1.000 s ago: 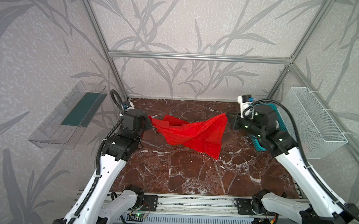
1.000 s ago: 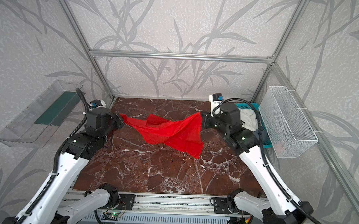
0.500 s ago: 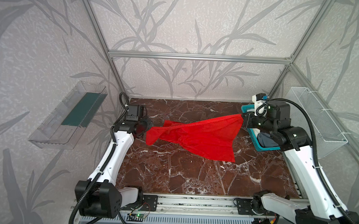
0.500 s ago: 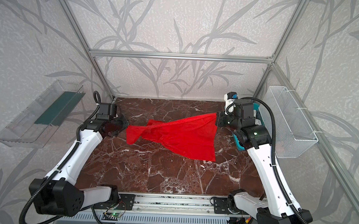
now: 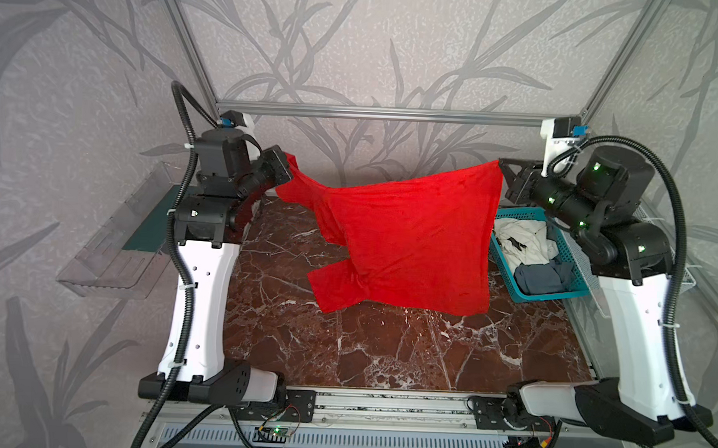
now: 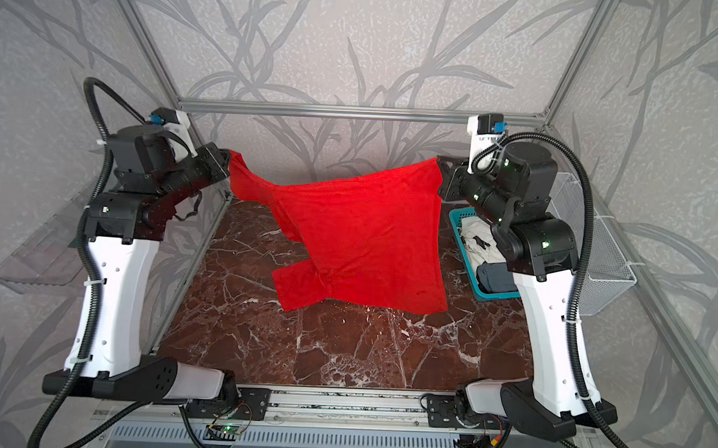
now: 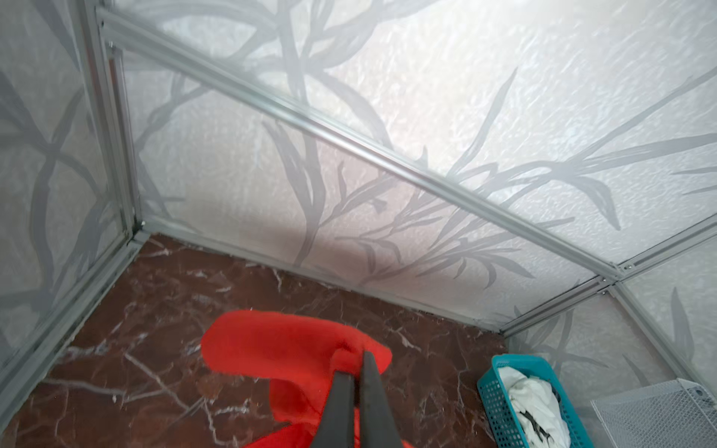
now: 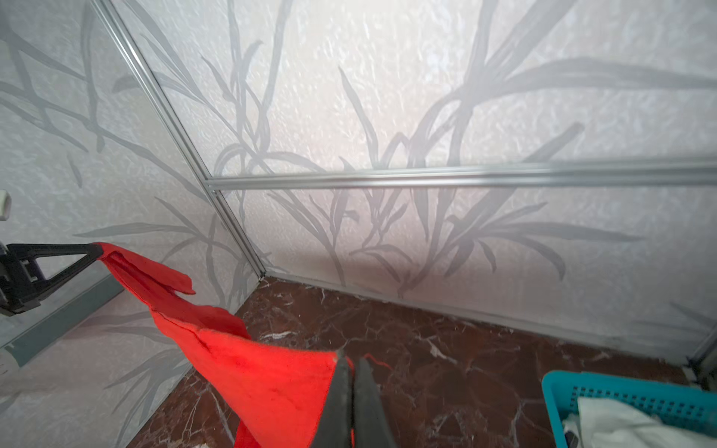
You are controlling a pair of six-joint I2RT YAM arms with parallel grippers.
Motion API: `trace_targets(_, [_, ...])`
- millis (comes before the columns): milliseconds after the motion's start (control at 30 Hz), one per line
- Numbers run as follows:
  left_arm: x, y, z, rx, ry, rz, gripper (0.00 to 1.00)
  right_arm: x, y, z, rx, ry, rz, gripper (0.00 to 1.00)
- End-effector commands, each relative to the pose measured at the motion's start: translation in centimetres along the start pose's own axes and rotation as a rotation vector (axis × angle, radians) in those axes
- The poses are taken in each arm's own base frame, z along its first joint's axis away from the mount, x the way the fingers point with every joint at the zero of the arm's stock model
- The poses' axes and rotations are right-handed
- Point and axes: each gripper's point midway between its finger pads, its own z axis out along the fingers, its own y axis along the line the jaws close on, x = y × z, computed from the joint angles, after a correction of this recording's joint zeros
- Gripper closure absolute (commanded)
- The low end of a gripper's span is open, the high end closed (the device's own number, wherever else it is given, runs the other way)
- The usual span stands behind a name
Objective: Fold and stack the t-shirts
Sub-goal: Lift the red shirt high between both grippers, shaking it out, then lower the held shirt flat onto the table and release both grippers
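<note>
A bright red t-shirt (image 5: 411, 235) (image 6: 361, 233) hangs stretched between my two grippers, high over the marble table. My left gripper (image 5: 287, 163) (image 7: 355, 360) is shut on a bunched red edge at the shirt's left end. My right gripper (image 5: 502, 173) (image 8: 351, 362) is shut on the shirt's right top corner. One sleeve dangles at the lower left of the cloth. A white t-shirt (image 5: 523, 240) with a black mark and a grey-blue t-shirt (image 5: 542, 276) lie crumpled in the teal basket (image 5: 545, 297) under my right arm.
The brown marble table (image 5: 385, 351) lies below the hanging shirt. A white wire basket (image 6: 593, 252) hangs on the right wall and a clear plastic shelf (image 5: 119, 239) on the left wall. Aluminium frame bars run along the walls close behind both grippers.
Both arms have risen and spread apart, lifting the red t-shirt off the table and pulling it out wide. Both grippers have stayed shut on it.
</note>
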Motion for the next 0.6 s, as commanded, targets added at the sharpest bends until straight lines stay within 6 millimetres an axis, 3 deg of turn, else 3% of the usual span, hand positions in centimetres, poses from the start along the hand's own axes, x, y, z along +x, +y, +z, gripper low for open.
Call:
trace_targets(0, [-4.4,-2.5,-2.5,0.059,-0.115,0.080,1.00,-5.0,1.5,-2.0,-0.024,-0.119,-0.058,1.00])
trace_targets(133, [-9.6,-5.3,-6.5,0.126,-0.299,0.123,1.00,-9.2,3.5,-4.6,-0.085,-0.240,-0.066,1.00])
trace_targets(267, [-12.9,-7.5,-11.3,0.204,-0.467,0.145,1.00,-10.3,5.1,-6.7,-0.145,-0.279,-0.053,1.00])
trace_targets(367, [-14.5,-8.3,-14.4,0.226,-0.557,0.159,1.00,-10.5,5.6,-8.1,-0.164,-0.306,-0.049,1.00])
trace_targets(567, [-15.0,-8.5,-17.9,0.219,-0.623,0.180,1.00,-11.3,6.3,-11.0,-0.159,-0.349,-0.068,1.00])
